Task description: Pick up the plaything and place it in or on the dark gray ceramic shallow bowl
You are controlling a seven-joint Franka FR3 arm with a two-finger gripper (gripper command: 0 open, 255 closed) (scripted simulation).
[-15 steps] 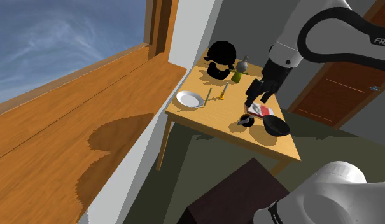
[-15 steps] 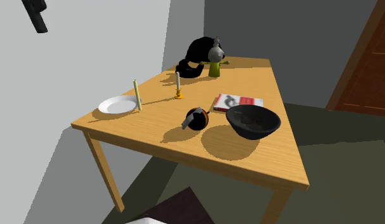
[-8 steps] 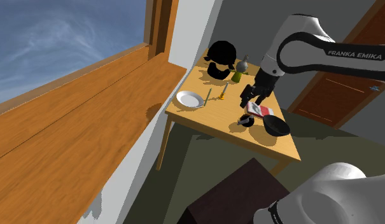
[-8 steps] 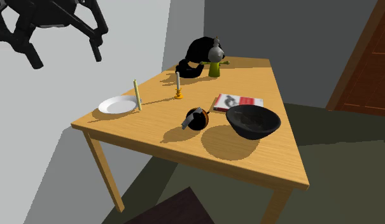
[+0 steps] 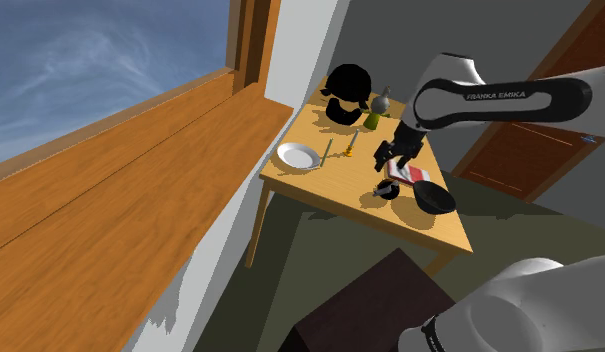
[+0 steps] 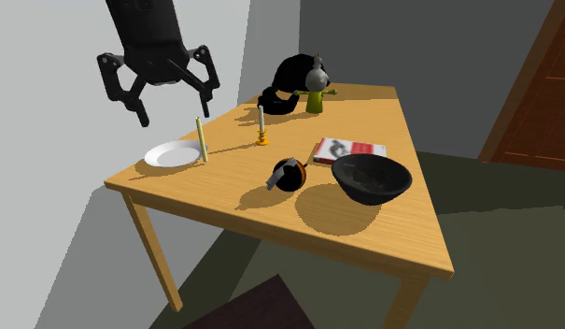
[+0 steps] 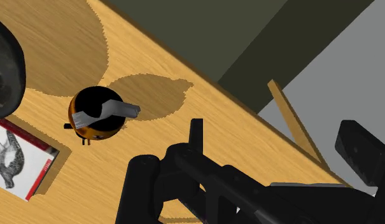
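Shoulder view: right of centre, the black gripper (image 5: 394, 163) hangs over a wooden table (image 5: 325, 185). Just below it in the frame lies a small round orange-and-black toy (image 5: 387, 190), with the dark bowl (image 5: 436, 199) just to its right. Second exterior view: the gripper is at upper left, spread wide and empty, high above the table. The toy lies mid-frame, just left of the bowl and not touching it. Wrist view: the toy sits at left, off the fingers' line. This looks like the approach; next, the gripper must centre over the toy and descend.
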